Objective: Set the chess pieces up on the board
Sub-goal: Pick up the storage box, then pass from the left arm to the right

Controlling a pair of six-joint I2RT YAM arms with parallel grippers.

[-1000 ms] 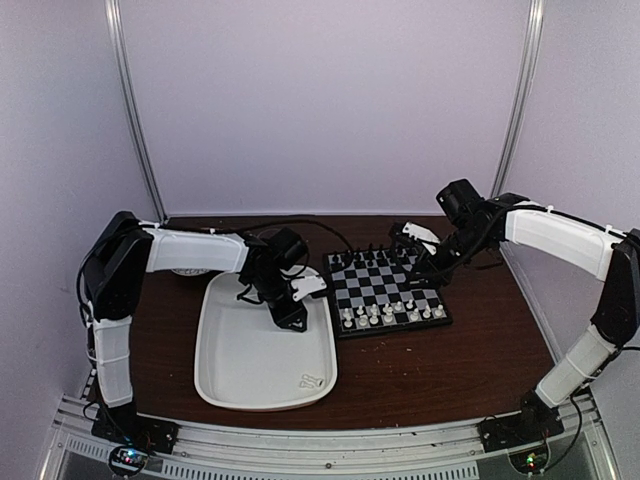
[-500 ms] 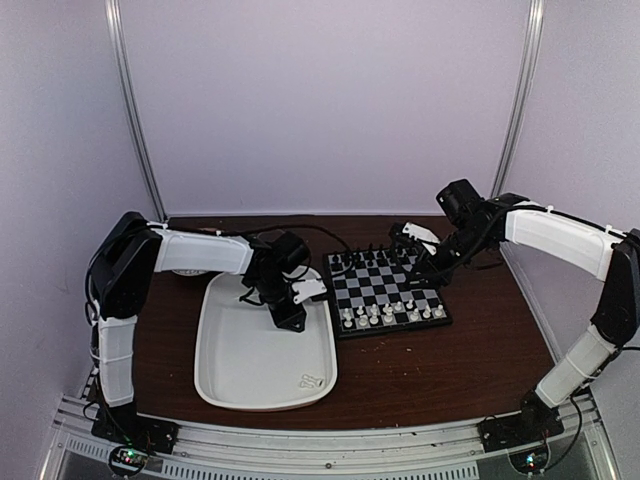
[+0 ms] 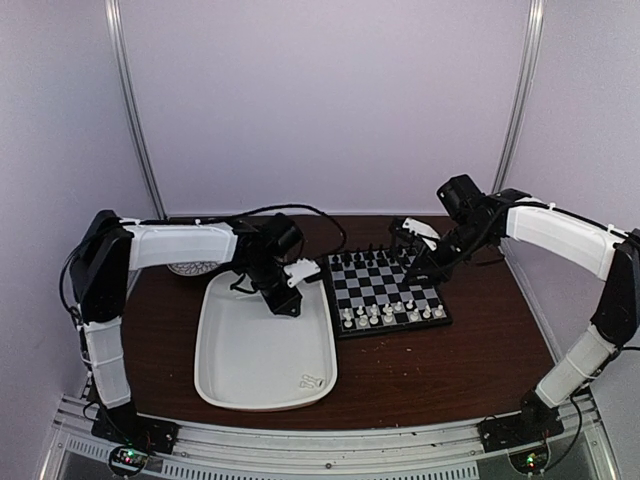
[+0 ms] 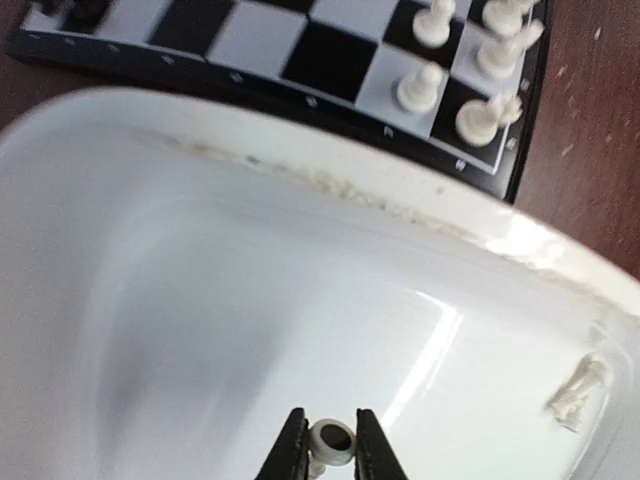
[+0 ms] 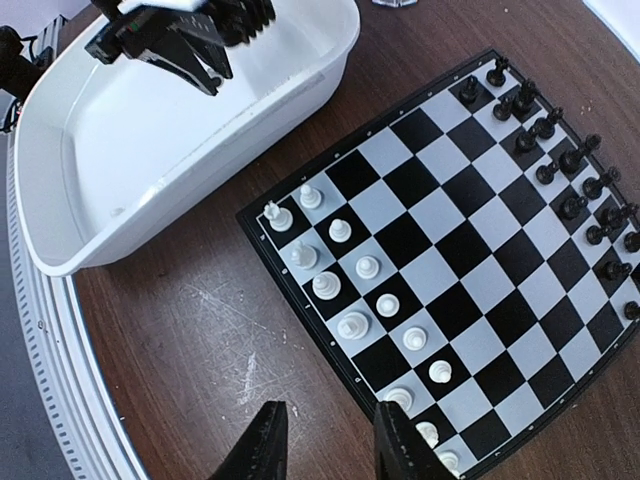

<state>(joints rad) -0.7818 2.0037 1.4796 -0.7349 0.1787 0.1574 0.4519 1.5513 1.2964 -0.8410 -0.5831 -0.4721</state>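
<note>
Top view, board (image 3: 385, 288): lies flat on the dark worktop (image 3: 450, 365), just right of the white tray (image 3: 207, 350).
Top view, white chess pieces (image 3: 386, 315): stand in two rows along the board's near edge; the black chessmen (image 3: 368, 258) line its far edge.
Top view, left pincer (image 3: 287, 308): points down inside the far half of the tray, close to the wall beside the board.
Top view, right pincer (image 3: 413, 268): hangs over the board's far right corner.
Top view, loose white pieces (image 3: 312, 381): lie in the tray's near right corner.
Left wrist, left pincer (image 4: 327, 447): pressed in on a white piece (image 4: 333, 437), one finger on each side of it, over the tray floor (image 4: 200, 300); whether the piece touches the floor cannot be told.
Left wrist, board (image 4: 330, 60): just past the tray rim, white chess pieces (image 4: 420, 88) upright near its corner.
Right wrist, right pincer (image 5: 330, 450): spread, nothing between the fingers, above the board.
Right wrist, board (image 5: 470, 230): white chess pieces (image 5: 340, 230) on the side nearest the fingers, black chessmen (image 5: 570, 160) on the opposite side.
</note>
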